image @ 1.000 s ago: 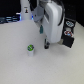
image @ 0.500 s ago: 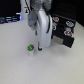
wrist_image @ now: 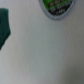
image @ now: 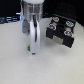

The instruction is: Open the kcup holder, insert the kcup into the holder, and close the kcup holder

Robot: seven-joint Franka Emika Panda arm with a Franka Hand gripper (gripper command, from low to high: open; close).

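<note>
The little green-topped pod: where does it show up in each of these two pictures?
Exterior view: the kcup sits on the white table, mostly hidden under the claw, to the exterior view's left of the kcup holder.
Wrist view: its green top is cut by the frame edge.
Shared landmark: the white table.

Exterior view looks down from high up at the table [image: 15,65], wrist view very close above it, both showing the kcup [wrist_image: 59,7].
</note>
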